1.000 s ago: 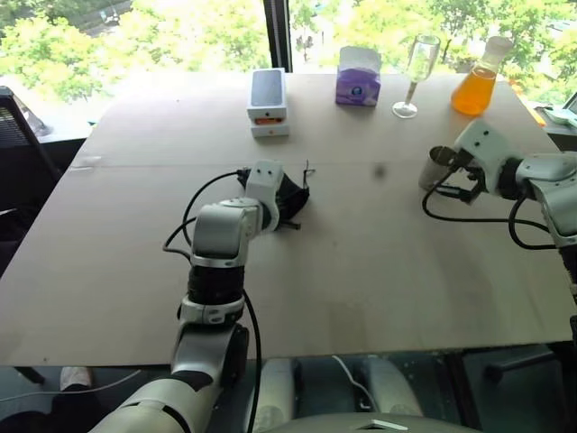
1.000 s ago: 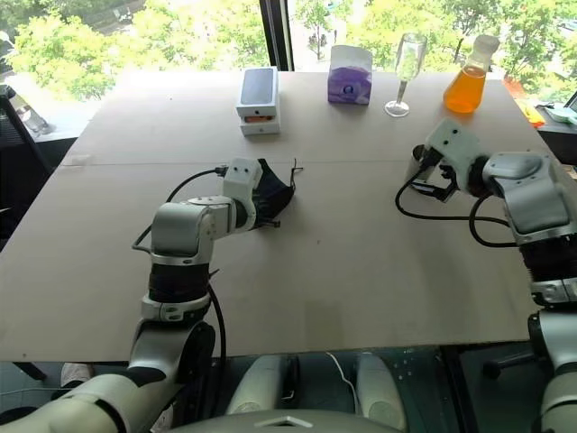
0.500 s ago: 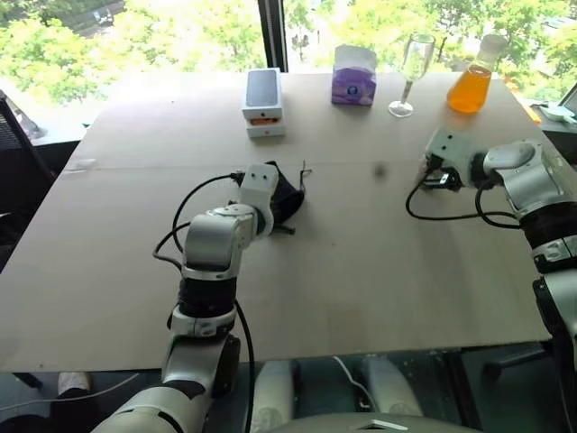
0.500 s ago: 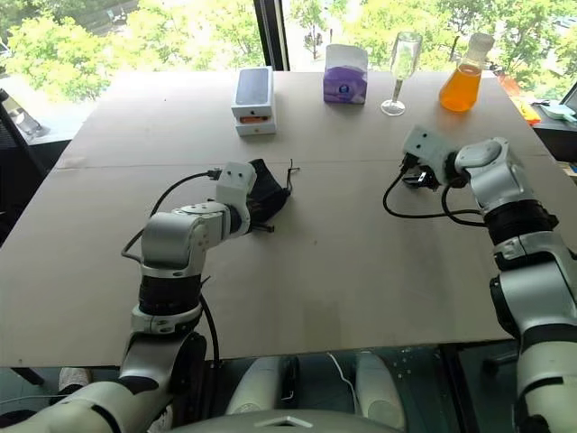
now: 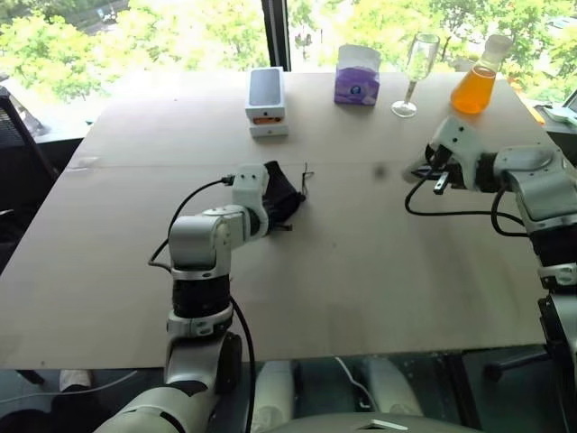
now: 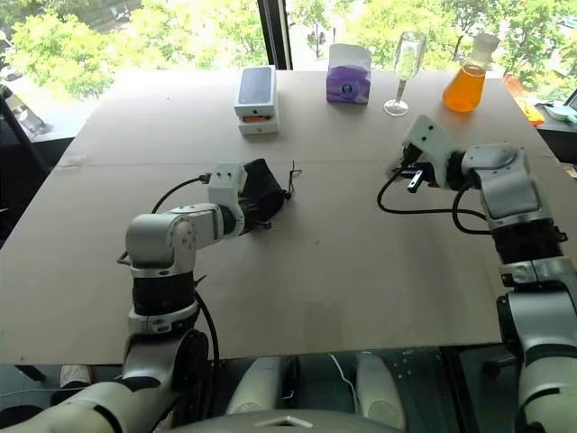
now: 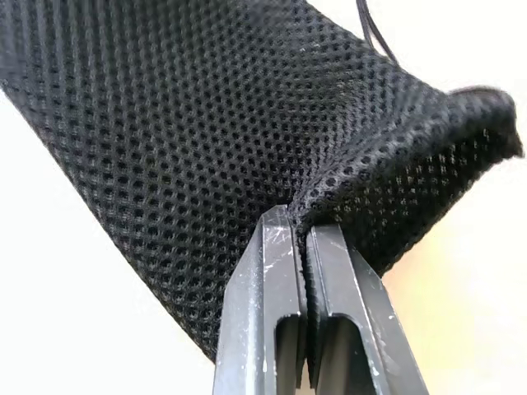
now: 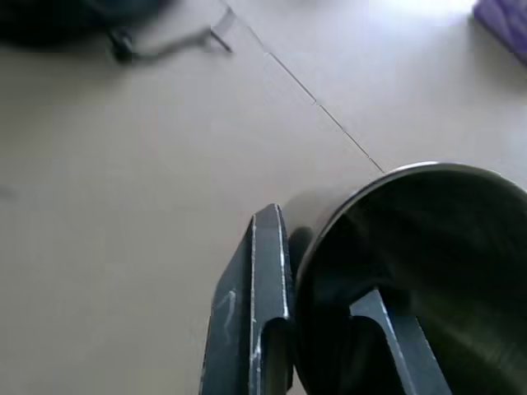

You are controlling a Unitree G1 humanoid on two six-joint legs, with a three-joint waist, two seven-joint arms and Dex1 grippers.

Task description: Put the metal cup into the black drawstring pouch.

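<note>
The left arm reaches forward over the table [image 5: 108, 271], bent at the wrist, and the left gripper [image 7: 303, 234] has its two fingers pressed together on a fold of the mesh pouch [image 7: 206, 123]. The pouch lies on the table a little left of the middle, and its thin cord [image 5: 307, 171] sticks out toward the window side.

The right arm comes in from the right edge with the forearm turned inward. The right gripper [image 8: 325, 271] pinches the wall of the cup [image 8: 445, 247]: one finger is outside the rim and one is inside. In the head views the cup is mostly hidden behind the wrist, so I cannot tell if it stands on the table or is lifted.

The table is a wide pale board with a seam across it. On its far edge stand, from left to right, a phone box [image 5: 268, 101], a purple tissue pack [image 5: 357, 76], a wine glass [image 5: 413, 72] and a flask [image 5: 478, 79] of orange liquid. Behind are windows with green trees.
</note>
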